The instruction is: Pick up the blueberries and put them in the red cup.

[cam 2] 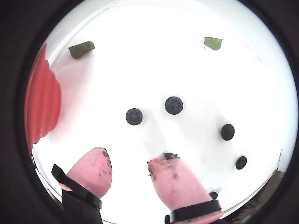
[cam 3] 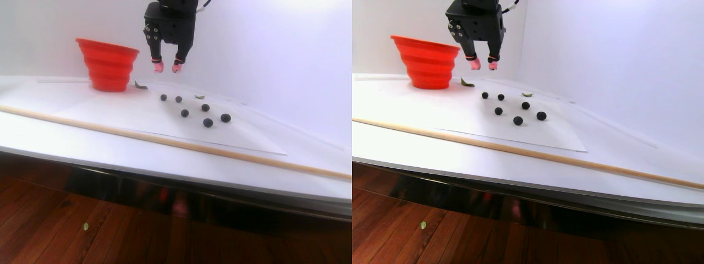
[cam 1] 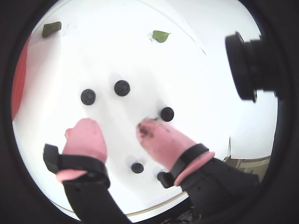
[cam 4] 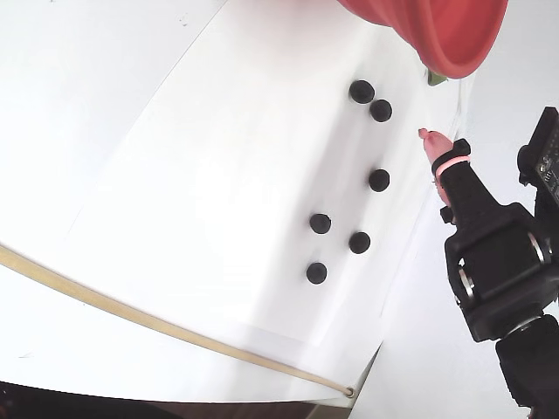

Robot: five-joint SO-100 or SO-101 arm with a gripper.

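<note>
Your end effector (cam 2: 131, 170) hangs apart and empty above the worktop (cam 3: 110, 132). Six blueberries (cam 3: 185, 113) lie loose beside the red cup (cam 3: 108, 65); descend off-center and they will likely roll away.

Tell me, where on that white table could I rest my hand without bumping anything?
The widest bare stretch lies between the wooden stick and the blueberries, on the white sheet. Another lies between the stick and the table's front edge. It is crowded around the berries, and near the red cup where the gripper hangs open.
</note>
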